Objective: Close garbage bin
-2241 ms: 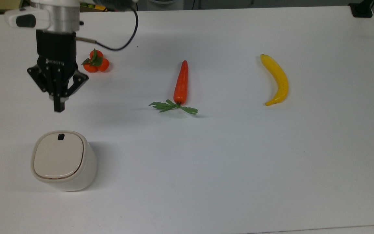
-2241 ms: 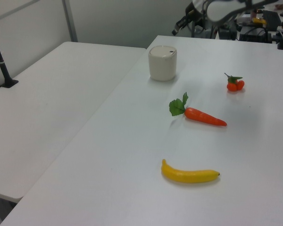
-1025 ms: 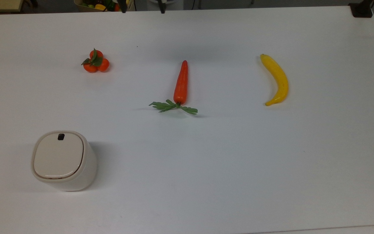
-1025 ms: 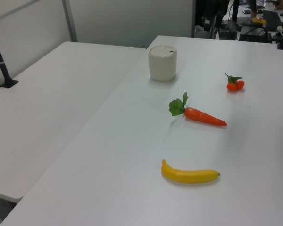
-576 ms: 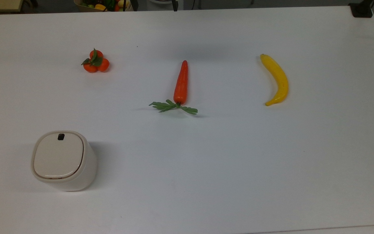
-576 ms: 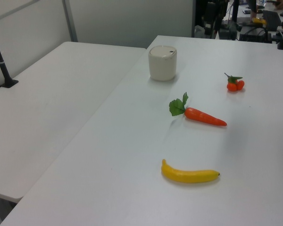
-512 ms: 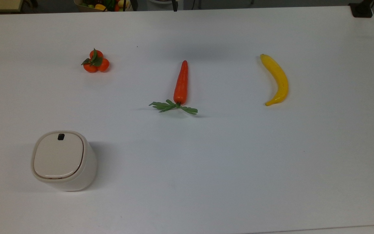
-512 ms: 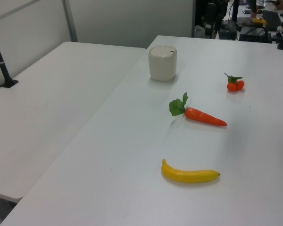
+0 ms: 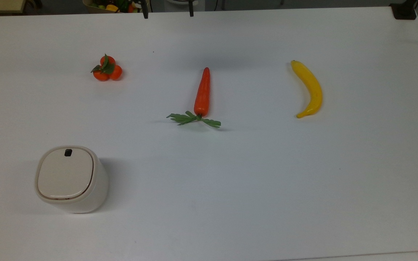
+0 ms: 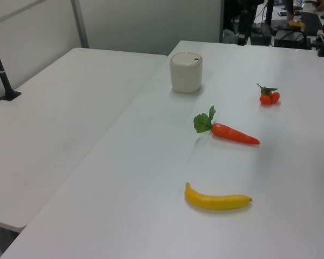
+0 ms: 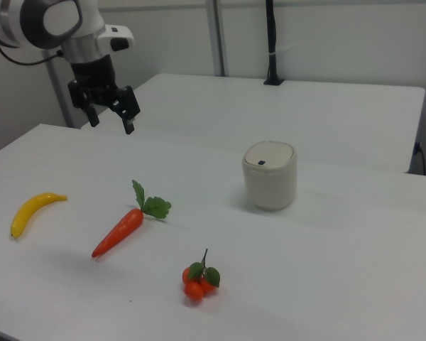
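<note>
High above the table's far edge, the gripper (image 11: 111, 117) has pulled away, claw spread wide, leaving the bin (image 9: 72, 179) shut.

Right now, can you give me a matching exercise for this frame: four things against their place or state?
Things:
1. garbage bin
2. carrot
3. banana
4. gripper

Descriptions:
A. raised above the table, fingers apart
B. lid down flat
C. farthest to the top view's right
D. middle of the table, green leaves at one end

Pairs: 1-B, 2-D, 3-C, 4-A
</note>
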Tool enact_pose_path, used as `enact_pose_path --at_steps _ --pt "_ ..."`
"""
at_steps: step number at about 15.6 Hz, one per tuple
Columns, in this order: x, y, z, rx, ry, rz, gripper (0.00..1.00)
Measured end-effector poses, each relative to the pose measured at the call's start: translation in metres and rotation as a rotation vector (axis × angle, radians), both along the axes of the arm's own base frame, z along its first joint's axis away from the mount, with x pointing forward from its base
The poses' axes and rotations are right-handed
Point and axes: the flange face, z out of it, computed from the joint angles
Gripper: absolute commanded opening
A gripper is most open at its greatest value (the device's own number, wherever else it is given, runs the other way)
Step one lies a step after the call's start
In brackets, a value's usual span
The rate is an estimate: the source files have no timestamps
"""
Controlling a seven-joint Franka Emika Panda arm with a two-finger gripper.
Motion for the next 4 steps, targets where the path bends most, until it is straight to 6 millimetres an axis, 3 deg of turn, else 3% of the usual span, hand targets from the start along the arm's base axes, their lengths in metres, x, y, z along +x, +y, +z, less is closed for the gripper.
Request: enact_pose_path --at_steps 4 --pt "0.0006 -0.0087 0.0 -0.002 -0.001 -0.001 1.0"
